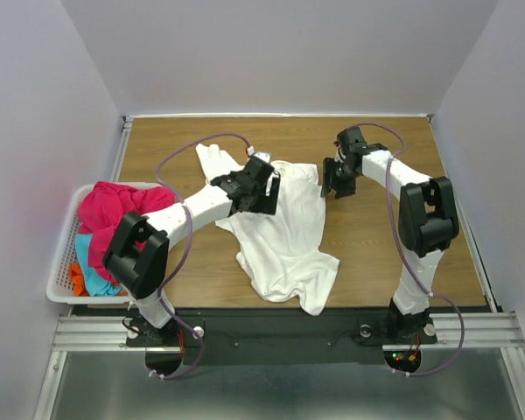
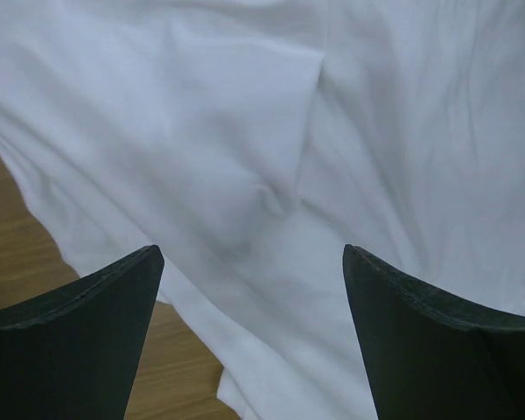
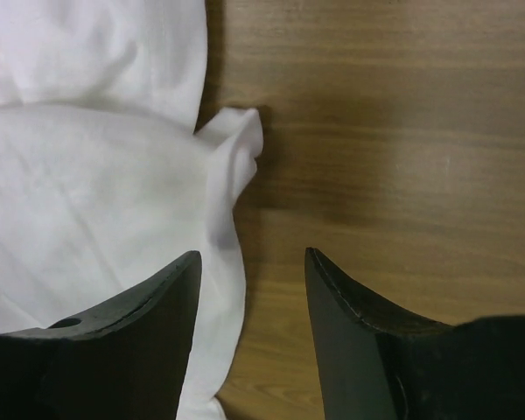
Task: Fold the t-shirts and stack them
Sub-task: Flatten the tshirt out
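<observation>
Over white t-shirt [image 1: 284, 241], left gripper [image 2: 249, 254] and right gripper [image 3: 252, 254] gape empty.

A: Brown wooden table [image 1: 367, 254] fills the middle, its grain running side to side.
B: A white lattice basket [image 1: 59, 278] sits at its left edge, toward the near corner.
A: Pale walls [image 1: 280, 52] close in three sides.
B: Silver metal rails [image 1: 87, 332] line the near edge.
</observation>
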`<state>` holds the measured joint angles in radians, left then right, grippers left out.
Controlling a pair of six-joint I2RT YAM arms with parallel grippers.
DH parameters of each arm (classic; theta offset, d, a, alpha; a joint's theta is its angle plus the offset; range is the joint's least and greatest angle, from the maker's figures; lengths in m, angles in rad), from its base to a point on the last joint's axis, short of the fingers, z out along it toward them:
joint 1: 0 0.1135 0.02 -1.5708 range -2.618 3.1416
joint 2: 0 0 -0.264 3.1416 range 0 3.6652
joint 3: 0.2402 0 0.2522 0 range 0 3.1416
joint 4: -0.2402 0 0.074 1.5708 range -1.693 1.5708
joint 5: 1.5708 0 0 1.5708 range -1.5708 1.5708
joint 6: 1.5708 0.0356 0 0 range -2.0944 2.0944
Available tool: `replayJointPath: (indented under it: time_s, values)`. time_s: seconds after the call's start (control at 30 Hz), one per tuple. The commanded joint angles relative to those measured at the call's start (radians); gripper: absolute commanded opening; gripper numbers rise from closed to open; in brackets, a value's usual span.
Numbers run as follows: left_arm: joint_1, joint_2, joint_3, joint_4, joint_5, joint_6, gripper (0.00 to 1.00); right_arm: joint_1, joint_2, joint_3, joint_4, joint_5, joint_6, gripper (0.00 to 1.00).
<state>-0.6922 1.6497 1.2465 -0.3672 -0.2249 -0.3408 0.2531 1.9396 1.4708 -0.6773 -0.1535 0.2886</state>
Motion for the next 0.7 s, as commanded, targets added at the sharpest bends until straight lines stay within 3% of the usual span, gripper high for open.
replayJointPath:
  time_s: [0.0,0.13,0.2,0.27,0.33,0.4,0.43,0.5,0.6,0.67]
  values:
    - [-0.007,0.028,-0.067,0.025,0.042,-0.064,0.94,0.008,0.061,0.068,0.097,-0.055,-0.016,0.56]
    - [0.0,0.05,-0.124,0.08,0.012,-0.076,0.88,0.008,0.096,0.054,0.14,-0.125,0.006,0.56]
    - [0.006,0.097,-0.124,0.079,0.018,-0.073,0.86,0.009,0.102,0.025,0.148,-0.159,0.015,0.48]
    - [0.02,0.139,-0.116,0.083,0.016,-0.072,0.8,0.008,0.095,0.002,0.153,-0.175,0.014,0.18]
    - [0.04,0.197,-0.108,0.086,0.018,-0.067,0.69,0.008,0.047,-0.03,0.151,-0.204,0.015,0.01]
    - [0.086,0.254,-0.081,0.082,0.03,-0.058,0.56,0.009,-0.054,-0.081,0.15,-0.187,0.015,0.01]
    - [0.103,0.271,-0.067,0.07,0.027,-0.049,0.45,0.009,-0.092,-0.096,0.148,-0.167,0.017,0.01]
    - [0.15,0.314,-0.018,0.062,0.018,-0.034,0.38,0.008,-0.184,-0.137,0.139,-0.076,0.024,0.01]
    - [0.215,0.369,0.076,0.034,-0.007,0.006,0.37,0.008,-0.353,-0.185,0.098,-0.002,0.047,0.01]
    - [0.243,0.398,0.157,0.005,-0.017,0.035,0.37,0.009,-0.453,-0.213,0.062,-0.038,0.063,0.01]
